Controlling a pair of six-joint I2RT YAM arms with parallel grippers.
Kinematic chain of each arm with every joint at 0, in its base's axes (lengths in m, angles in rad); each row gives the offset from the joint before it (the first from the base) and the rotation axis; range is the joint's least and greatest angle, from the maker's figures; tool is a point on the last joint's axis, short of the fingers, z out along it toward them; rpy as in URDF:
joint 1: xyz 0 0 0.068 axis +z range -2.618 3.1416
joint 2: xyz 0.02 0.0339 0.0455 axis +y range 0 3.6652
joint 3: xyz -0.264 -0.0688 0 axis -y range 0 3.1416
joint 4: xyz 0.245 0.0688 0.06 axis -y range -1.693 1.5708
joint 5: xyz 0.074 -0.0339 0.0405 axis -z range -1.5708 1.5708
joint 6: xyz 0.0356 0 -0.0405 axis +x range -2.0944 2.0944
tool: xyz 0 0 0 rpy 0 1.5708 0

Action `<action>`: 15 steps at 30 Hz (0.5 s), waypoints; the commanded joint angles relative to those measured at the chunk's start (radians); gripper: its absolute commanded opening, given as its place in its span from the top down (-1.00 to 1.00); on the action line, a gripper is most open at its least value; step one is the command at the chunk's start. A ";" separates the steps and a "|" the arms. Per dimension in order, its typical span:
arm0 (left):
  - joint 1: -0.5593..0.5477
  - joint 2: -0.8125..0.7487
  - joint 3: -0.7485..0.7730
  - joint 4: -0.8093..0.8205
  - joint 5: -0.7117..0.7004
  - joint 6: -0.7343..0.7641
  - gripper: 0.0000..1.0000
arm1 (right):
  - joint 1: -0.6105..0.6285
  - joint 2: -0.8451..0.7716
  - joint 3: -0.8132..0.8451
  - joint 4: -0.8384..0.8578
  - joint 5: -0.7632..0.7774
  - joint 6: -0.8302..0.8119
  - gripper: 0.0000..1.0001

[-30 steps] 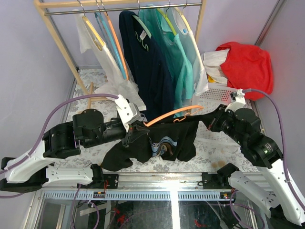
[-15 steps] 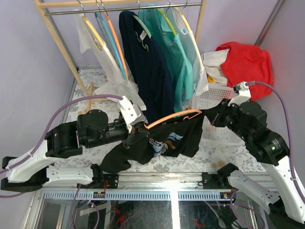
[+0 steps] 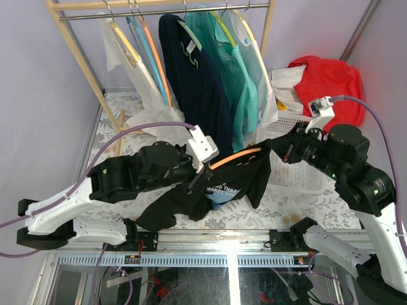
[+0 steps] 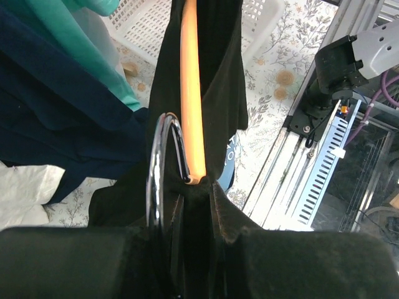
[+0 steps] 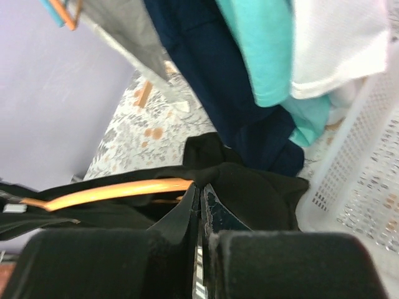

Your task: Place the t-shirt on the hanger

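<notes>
The orange hanger (image 3: 238, 155) is held in the air above the table, and the black t-shirt (image 3: 232, 187) hangs from it, white lettering facing out. My left gripper (image 3: 202, 173) is shut on the hanger's middle by the silver hook (image 4: 154, 168). The left wrist view shows the orange bar (image 4: 190, 93) running away from my left gripper (image 4: 198, 187), with black cloth (image 4: 224, 81) on both sides. My right gripper (image 3: 275, 147) is shut on the shirt's shoulder cloth at the hanger's right end. In the right wrist view it (image 5: 204, 187) pinches black fabric (image 5: 262, 193) beside the orange bar (image 5: 118, 192).
A wooden rack (image 3: 82, 70) behind holds a navy shirt (image 3: 197, 89), teal shirts (image 3: 241, 82), white garments and yellow and blue hangers. A white basket (image 3: 289, 130) with a red cloth (image 3: 327, 86) stands at the right, close to my right arm.
My left arm has swung right and down, carrying the hanger's middle lower. My right gripper has risen. The shirt has lifted and turned, so its lettering now shows.
</notes>
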 commanded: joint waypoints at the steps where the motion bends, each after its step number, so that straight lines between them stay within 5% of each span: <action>1: 0.008 0.055 0.109 0.034 -0.034 0.015 1.00 | -0.006 0.052 0.114 0.048 -0.205 -0.074 1.00; 9: 0.017 0.149 0.208 0.049 -0.039 0.037 1.00 | -0.006 0.105 0.151 0.113 -0.404 -0.081 1.00; 15: 0.051 0.174 0.245 0.052 0.026 0.057 1.00 | -0.005 0.170 0.233 0.065 -0.398 -0.196 1.00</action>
